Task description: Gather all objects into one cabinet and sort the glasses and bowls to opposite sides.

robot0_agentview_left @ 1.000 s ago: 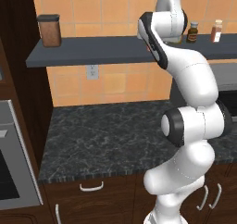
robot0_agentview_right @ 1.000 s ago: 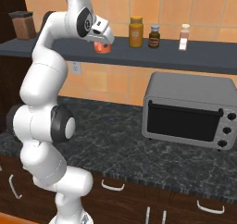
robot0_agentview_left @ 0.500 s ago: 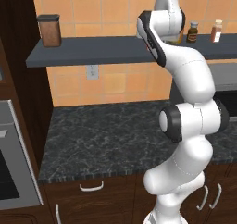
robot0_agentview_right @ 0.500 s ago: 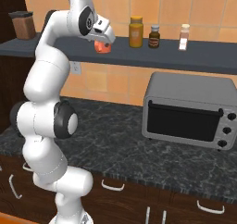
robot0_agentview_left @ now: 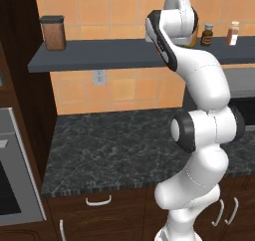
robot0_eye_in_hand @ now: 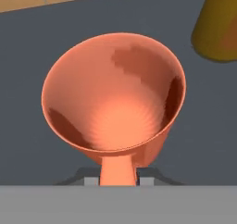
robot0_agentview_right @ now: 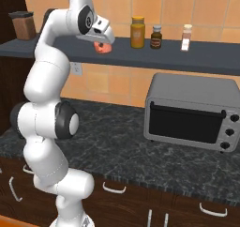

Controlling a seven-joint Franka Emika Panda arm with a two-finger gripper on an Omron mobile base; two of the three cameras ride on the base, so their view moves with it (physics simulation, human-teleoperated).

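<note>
I have the gripper point(robot0_agentview_right: 104, 45) clamped on the orange mug point(robot0_eye_in_hand: 113, 96) by its handle, up on the wall shelf point(robot0_agentview_right: 154, 57) — barely started, I judge — no cabinet reached, sorting all ahead.

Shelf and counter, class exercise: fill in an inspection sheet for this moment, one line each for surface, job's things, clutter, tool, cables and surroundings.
Surface: dark wall shelf above a speckled black counter.
Job's things: one orange-red cup upright on the shelf, mouth towards the hand camera, handle towards the tool.
Clutter: amber jar, small dark jar and pale bottle to the cup's right; brown canister at the shelf's far left.
Tool: tool at the cup, its fingers on either side of the handle; grip not confirmable.
Cables: nothing seen.
Surroundings: toaster oven on the counter, wall socket, tiled wall, dark drawers below.
</note>
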